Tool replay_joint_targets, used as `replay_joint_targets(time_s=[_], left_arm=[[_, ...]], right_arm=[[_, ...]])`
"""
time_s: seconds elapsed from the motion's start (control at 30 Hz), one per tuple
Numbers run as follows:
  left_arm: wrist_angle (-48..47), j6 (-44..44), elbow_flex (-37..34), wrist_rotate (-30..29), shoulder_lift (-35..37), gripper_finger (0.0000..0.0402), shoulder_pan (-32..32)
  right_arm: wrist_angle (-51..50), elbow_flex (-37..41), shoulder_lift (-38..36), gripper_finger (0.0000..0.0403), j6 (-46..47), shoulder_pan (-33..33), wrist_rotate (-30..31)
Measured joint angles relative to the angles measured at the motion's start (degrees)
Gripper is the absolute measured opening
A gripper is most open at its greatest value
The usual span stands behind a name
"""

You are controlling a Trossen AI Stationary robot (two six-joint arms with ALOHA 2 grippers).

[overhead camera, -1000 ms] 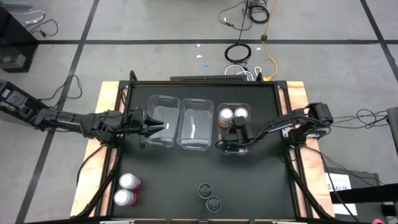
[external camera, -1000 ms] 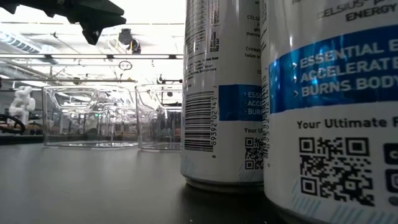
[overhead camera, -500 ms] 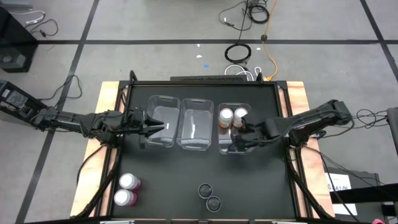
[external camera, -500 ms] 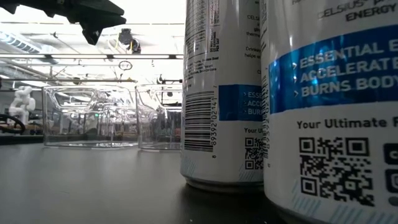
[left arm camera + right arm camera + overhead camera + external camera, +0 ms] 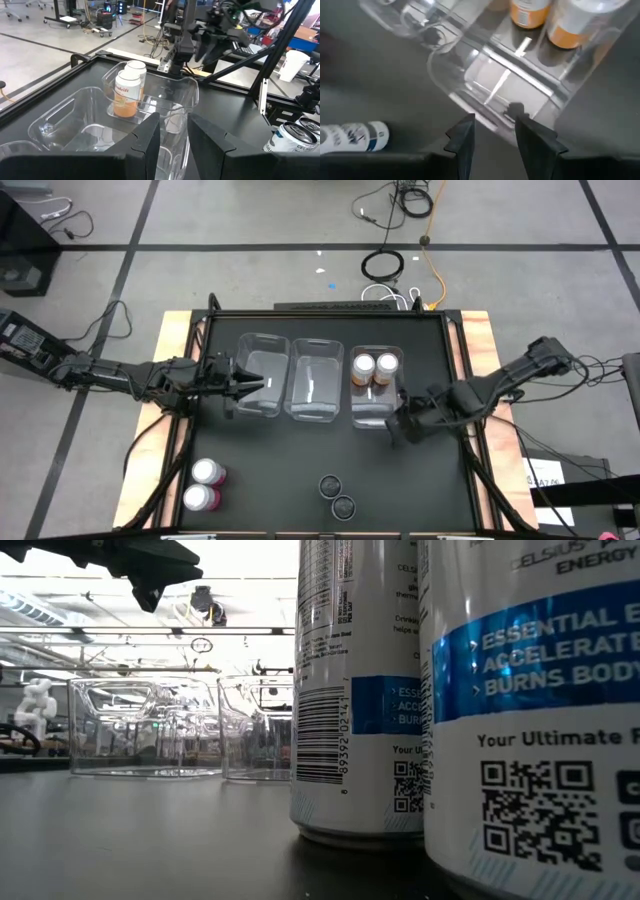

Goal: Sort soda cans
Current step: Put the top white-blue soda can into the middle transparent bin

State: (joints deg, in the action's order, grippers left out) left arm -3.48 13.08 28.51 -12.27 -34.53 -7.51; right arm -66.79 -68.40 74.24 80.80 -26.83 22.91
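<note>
Two orange cans (image 5: 374, 367) stand upright in the far end of the right clear bin (image 5: 377, 412); they also show in the left wrist view (image 5: 127, 92) and the right wrist view (image 5: 547, 17). Two pink cans (image 5: 204, 485) stand at the near left. Two dark-topped cans (image 5: 337, 495) stand at the near middle and fill the low view (image 5: 350, 690). My right gripper (image 5: 400, 426) (image 5: 495, 135) is open and empty, by the right bin's near right corner. My left gripper (image 5: 250, 385) (image 5: 174, 140) is open and empty, above the left bin's (image 5: 264, 375) left rim.
Three clear bins stand side by side at the table's middle; the left bin and the middle bin (image 5: 314, 378) hold no cans. Bare black table top (image 5: 270, 470) lies between the bins and the near cans. Wooden rails (image 5: 168, 380) edge the table left and right.
My right gripper has drawn back from over the right bin's near end toward the table's near right, and now stands just outside the bin's near right corner. The orange cans have stayed where they were in the bin.
</note>
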Motion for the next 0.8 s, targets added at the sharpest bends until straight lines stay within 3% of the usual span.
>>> replay_joint_targets(time_s=[0.13,0.33,0.6,0.8], left_arm=[[0.00,0.01,0.00,0.00,0.00,0.0109,0.01],[-0.01,2.63,0.00,0.00,0.01,0.0109,0.01],[0.04,4.59,0.00,0.57,0.01,0.0109,0.01],[0.09,4.43,0.00,3.28,-0.01,0.0109,-0.02]], right_arm=[[1.73,0.00,0.00,0.0098,1.32,-4.50,3.68],[3.68,0.00,0.00,0.0010,1.45,-9.89,7.42],[5.09,0.00,0.00,0.0002,1.19,-16.55,18.89],[5.36,0.00,0.00,0.0001,4.37,-20.32,20.23]])
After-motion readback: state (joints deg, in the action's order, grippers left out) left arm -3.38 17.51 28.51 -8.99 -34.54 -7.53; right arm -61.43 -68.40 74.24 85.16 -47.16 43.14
